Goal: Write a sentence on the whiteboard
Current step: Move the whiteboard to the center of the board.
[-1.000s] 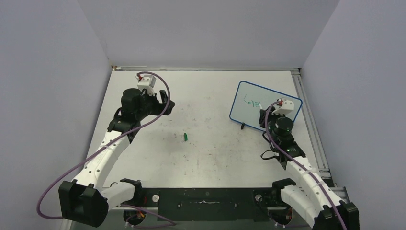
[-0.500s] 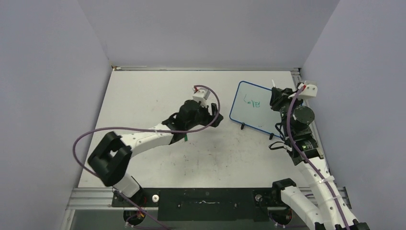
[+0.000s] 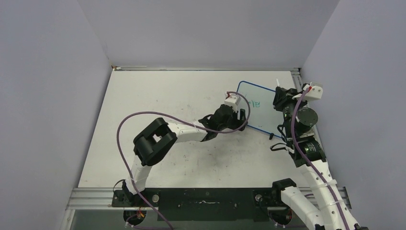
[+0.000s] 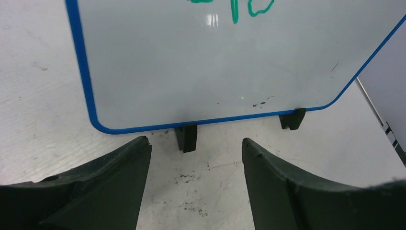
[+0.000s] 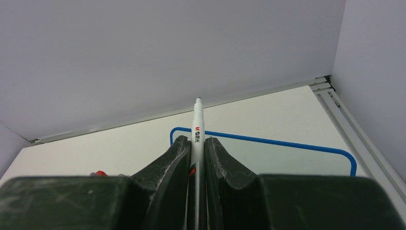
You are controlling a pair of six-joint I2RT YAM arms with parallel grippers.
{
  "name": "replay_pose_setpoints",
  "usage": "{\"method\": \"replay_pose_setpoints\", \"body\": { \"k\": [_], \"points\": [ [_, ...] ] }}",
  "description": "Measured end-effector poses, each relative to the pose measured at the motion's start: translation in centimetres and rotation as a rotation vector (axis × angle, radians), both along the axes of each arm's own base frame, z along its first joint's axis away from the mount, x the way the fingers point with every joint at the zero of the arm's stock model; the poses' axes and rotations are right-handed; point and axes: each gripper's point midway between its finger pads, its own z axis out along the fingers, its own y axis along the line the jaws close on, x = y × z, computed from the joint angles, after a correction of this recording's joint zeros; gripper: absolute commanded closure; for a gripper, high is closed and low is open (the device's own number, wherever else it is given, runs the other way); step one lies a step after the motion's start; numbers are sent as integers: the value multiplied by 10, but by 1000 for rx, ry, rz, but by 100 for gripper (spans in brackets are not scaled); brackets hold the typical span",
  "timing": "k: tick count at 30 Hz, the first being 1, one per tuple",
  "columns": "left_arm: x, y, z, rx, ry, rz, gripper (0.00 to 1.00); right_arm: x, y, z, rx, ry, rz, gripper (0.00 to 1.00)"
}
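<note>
Your left gripper (image 4: pixel 195 143) sits low on the scuffed white worktop (image 4: pixel 38 110), jaws apart and empty, facing the footed edge of the small glossy blue-rimmed whiteboard (image 4: pixel 201 72) at far right. The green handwritten sentence (image 4: pixel 249 7) looks unfinished. Your right gripper (image 5: pixel 197 143), jaws clamped on a slim white marker pen (image 5: pixel 197 120), holds the tip off the board. You're mid-writing, I judge: steady that edge, then lower the tip beside the last letter.

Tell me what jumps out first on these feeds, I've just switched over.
The blue-rimmed whiteboard at the far right of the table, with green writing on it, draws the eye first. The left gripper sits open just in front of the board's near edge, lined up with one of its black feet. The right gripper is shut on a white marker, its tip pointing toward the back wall.
</note>
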Motion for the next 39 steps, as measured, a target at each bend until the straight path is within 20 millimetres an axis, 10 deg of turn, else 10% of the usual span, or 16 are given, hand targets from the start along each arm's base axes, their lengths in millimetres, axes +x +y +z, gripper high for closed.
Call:
{"method": "replay_pose_setpoints", "body": {
  "k": [19,24,34,39],
  "points": [
    [-2,-27,-59,209,9,12,62,-3,-3,0,8,-14,-14,95],
    [-2,-34,-60,236,-14,23,87,-3,-4,0,9,-14,-19,95],
    [-2,-20,-63,284,-65,121,100,-3,-4,-3,14,-9,-20,95],
    [-18,31,-64,311,-59,225,100,-2,-4,-5,14,-5,-19,95]
  ]
}}
